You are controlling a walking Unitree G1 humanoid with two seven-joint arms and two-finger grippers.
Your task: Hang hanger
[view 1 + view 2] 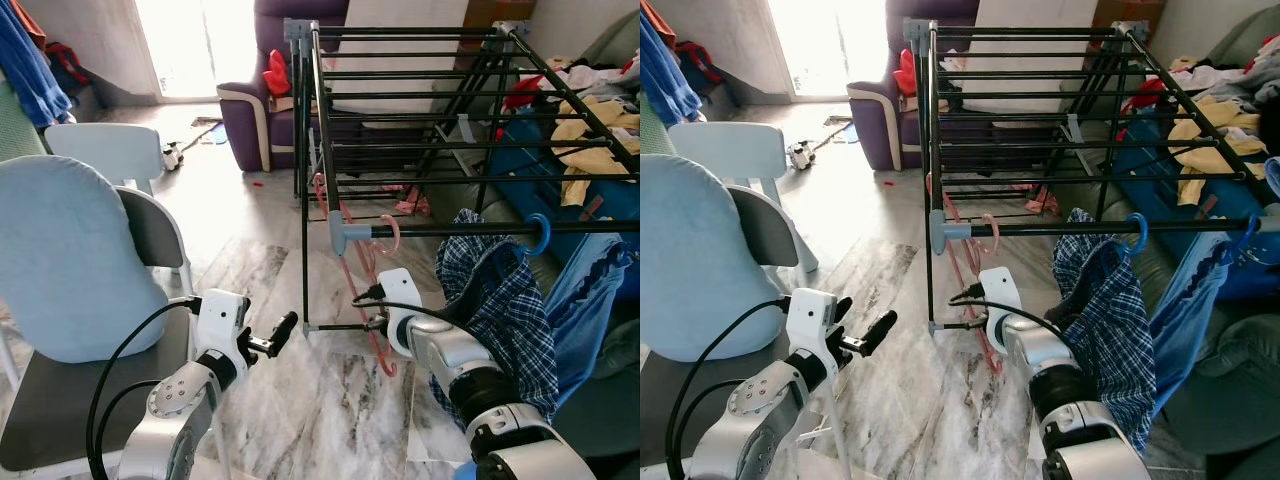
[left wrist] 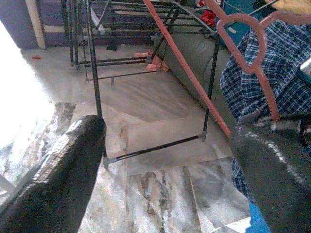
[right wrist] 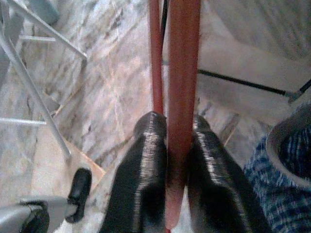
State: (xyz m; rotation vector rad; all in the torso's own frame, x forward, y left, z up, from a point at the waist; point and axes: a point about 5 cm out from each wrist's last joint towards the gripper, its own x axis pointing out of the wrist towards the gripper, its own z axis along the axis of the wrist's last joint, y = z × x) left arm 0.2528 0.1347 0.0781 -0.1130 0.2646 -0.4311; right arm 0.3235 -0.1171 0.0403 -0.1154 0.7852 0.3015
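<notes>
A pink hanger [image 1: 391, 237] has its hook curled over the front rail [image 1: 470, 229] of the black drying rack, close to the grey corner joint. Its body slants down towards the floor. My right gripper [image 1: 373, 322] is low beside the rack's front leg, shut on the hanger's pink bar [image 3: 183, 73]; both black fingers [image 3: 146, 145] press on it. My left gripper [image 1: 280, 335] hovers open to the left of the rack, fingers wide apart with nothing between them, facing the hanger [image 2: 194, 82].
A plaid shirt [image 1: 505, 310] on a blue hanger [image 1: 538, 236] and a blue garment [image 1: 590, 285] hang from the same rail, right of my right arm. A light blue cushioned chair [image 1: 70, 260] stands at the left. A purple armchair [image 1: 255, 110] is behind; clothes pile [image 1: 600, 120] on the right.
</notes>
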